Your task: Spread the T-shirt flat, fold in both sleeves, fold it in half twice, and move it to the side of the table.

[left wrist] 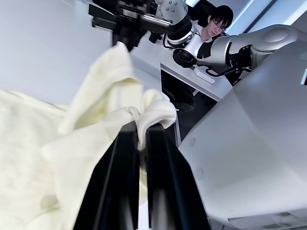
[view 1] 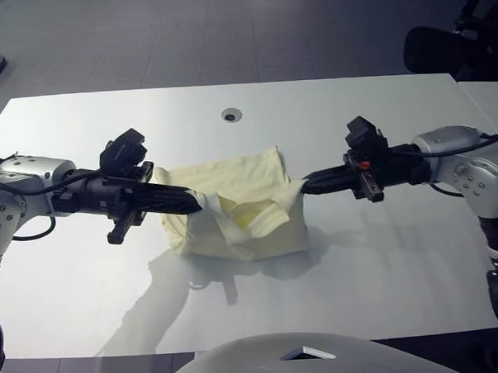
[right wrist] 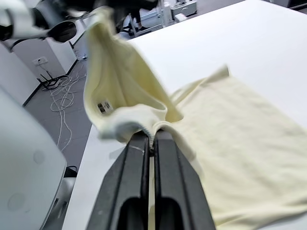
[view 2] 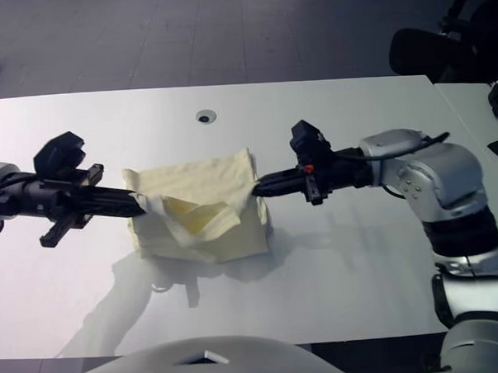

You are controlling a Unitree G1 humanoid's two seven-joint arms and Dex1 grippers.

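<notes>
The partly folded pale-yellow cotton T-shirt (view 1: pixel 233 208) sits on the white counter (view 1: pixel 384 255) just robot-side of the round grey grommet (view 1: pixel 231 114), with the left gripper (view 1: pixel 202 203) and right gripper (view 1: pixel 304 184) each clamped on an opposite edge; best to draw them apart evenly, then lower the cloth taut.

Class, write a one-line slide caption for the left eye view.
Left hand and right hand each pinch an edge of the partly folded pale yellow T-shirt over the white table.
</notes>
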